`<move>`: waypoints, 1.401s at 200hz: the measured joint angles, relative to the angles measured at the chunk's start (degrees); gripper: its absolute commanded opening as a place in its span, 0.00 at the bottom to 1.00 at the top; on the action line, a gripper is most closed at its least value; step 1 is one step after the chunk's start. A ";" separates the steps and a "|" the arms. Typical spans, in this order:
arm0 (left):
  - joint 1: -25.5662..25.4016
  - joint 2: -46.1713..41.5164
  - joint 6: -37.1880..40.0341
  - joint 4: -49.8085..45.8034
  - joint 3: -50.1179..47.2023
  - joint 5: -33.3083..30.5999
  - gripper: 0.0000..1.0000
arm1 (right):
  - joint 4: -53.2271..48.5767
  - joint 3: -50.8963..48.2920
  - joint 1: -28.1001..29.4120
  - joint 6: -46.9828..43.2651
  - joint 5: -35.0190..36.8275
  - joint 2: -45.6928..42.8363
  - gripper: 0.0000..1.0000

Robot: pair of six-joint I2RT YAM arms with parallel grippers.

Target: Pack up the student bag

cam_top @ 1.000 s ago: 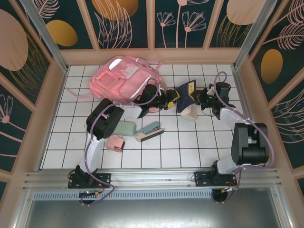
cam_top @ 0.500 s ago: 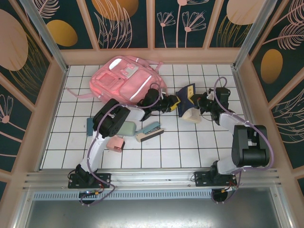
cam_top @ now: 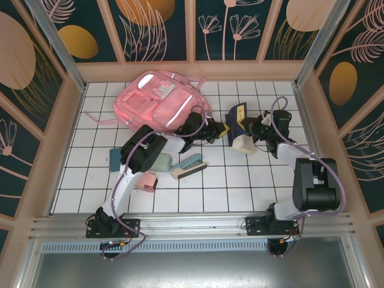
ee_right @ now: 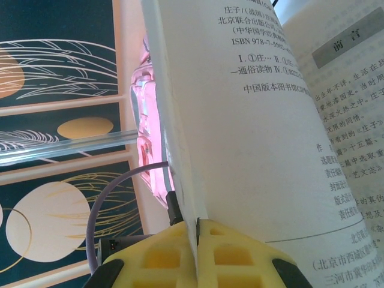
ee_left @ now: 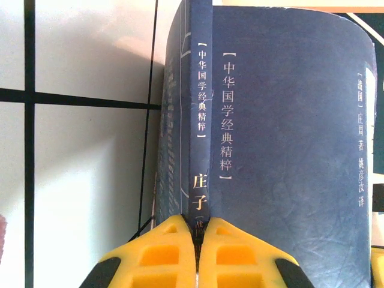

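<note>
bag: student bag (cam_top: 157, 99) lies flat near the table's (cam_top: 240, 186) far edge, left of centre | left gripper (ee_left: 198, 231): pinched tight on the spine of the blue book (ee_left: 282, 120) | right gripper (ee_right: 197, 233): clamped on the same book's opened leaves, near the bag's right side

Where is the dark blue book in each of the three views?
Top external: book, right of centre, right of the student bag.
Left wrist: blue cover, centre and right.
Right wrist: open white pages, centre and right.
Landmark: student bag, the pink strip left of the pages in the right wrist view.
</note>
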 measured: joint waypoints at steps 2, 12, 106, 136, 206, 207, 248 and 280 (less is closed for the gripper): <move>0.02 0.00 0.00 -0.02 0.00 0.00 0.00 | 0.00 -0.02 0.00 -0.02 0.00 -0.02 0.04; 0.02 0.00 0.07 -0.04 0.02 0.00 0.00 | -0.17 0.00 0.00 -0.35 0.07 -0.04 0.10; 0.07 -1.16 8.02 -7.61 1.40 0.04 0.00 | -23.69 0.74 0.00 -18.88 26.97 -12.17 0.74; 0.13 -2.93 9.01 -9.46 1.38 0.72 0.00 | -26.10 0.09 -0.24 -21.38 33.79 -15.54 0.75; 0.52 -11.82 8.17 -9.27 -1.36 2.32 0.00 | -20.83 -2.78 -2.75 -20.61 19.67 -6.05 0.82; 0.55 -11.96 8.11 -9.16 -1.49 2.34 0.00 | -20.72 -2.89 -2.80 -20.52 19.41 -5.95 0.82; 1.46 -14.14 3.65 -4.48 -6.93 3.45 0.00 | -7.58 -12.00 -4.96 -12.85 7.34 -2.97 0.99; 1.77 -14.51 1.88 -3.02 -8.81 3.45 0.00 | 9.31 -17.75 -5.46 -2.93 -0.96 -1.57 0.99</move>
